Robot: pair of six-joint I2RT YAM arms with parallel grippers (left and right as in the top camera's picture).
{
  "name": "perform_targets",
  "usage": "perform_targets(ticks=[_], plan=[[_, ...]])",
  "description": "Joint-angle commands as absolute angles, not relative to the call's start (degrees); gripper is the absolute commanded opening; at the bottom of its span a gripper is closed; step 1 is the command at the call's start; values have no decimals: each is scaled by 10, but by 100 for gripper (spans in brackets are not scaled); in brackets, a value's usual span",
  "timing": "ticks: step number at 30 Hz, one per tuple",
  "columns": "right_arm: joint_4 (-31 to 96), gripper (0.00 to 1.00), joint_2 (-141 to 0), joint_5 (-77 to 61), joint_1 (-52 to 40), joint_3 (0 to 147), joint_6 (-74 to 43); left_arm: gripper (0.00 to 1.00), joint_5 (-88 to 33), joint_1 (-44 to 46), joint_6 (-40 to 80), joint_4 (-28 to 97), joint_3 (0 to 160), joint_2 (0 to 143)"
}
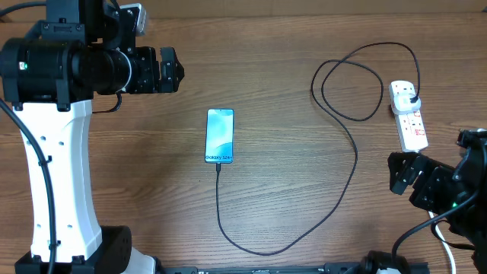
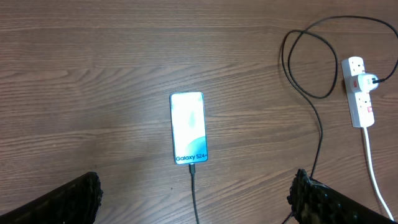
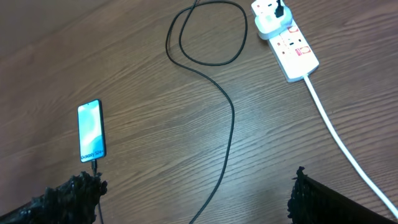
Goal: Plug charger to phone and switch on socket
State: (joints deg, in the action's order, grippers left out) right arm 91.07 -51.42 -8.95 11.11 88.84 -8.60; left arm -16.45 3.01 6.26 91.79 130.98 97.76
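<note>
From above, the charger [image 1: 355, 164] looks joined to the bottom of the phone [image 1: 219, 135] in the middle, and its plug sits in the socket [image 1: 409, 116] at the right. Whether it is switched on, I cannot tell. Left wrist: the left pincer [image 2: 196, 176] gapes wide, holding nothing. Right wrist: the right pincer [image 3: 199, 180] too, wide and empty.

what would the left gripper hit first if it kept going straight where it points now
Probably the charger cable just below the phone, or the table beside it. Nothing else lies ahead of the left gripper; depth is unclear.
</note>
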Motion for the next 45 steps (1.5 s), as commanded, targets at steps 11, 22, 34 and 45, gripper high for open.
perform_targets(ticks=[11, 22, 34, 45], plan=[[746, 100, -445, -95, 95, 717, -72, 100, -163, 35, 64, 919, 1314, 972], [396, 100, -251, -92, 12, 397, -87, 99, -163, 35, 64, 919, 1314, 972], [104, 100, -113, -30, -48, 179, -87, 100, -163, 35, 64, 919, 1314, 972], [-53, 100, -57, -20, -74, 47, -92, 100, -163, 35, 64, 919, 1314, 972]])
